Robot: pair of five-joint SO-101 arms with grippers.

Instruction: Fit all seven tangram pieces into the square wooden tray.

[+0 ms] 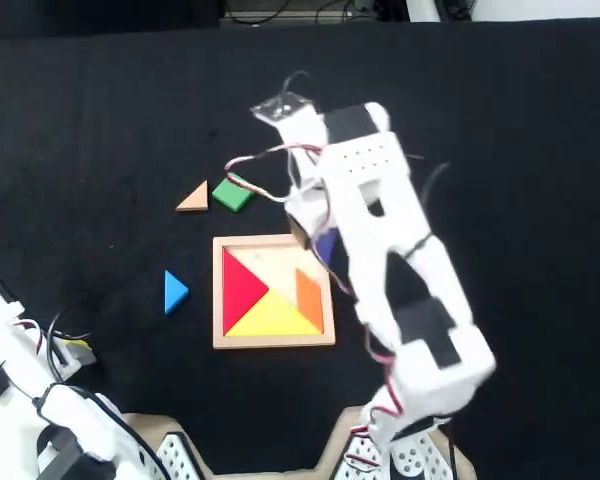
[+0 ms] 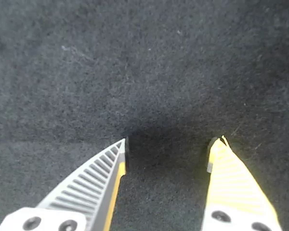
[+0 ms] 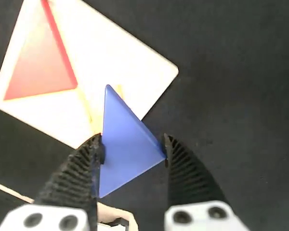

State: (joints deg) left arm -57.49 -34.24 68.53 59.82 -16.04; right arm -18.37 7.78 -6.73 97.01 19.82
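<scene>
The square wooden tray [image 1: 271, 247] lies mid-table and holds a red triangle [image 1: 240, 288], a yellow triangle [image 1: 273, 318] and an orange piece [image 1: 308, 290]. My right gripper [image 1: 315, 238] hangs over the tray's far right corner, shut on a violet-blue triangle [image 3: 123, 142] pinched by its edges between the black fingers [image 3: 84, 163]. Below the held piece I see the tray [image 3: 135, 62] and the red triangle [image 3: 38, 67]. A small blue triangle [image 1: 174, 291] lies left of the tray. A green square [image 1: 232, 194] and a tan triangle [image 1: 193, 198] lie beyond it. My left gripper [image 2: 171, 147] is open over bare cloth.
A black cloth [image 1: 500, 120] covers the whole table. The left arm [image 1: 20, 400] is folded at the near left corner. Loose cables [image 1: 260, 170] from the right arm trail above the green square. The arm bases [image 1: 390, 450] stand at the near edge.
</scene>
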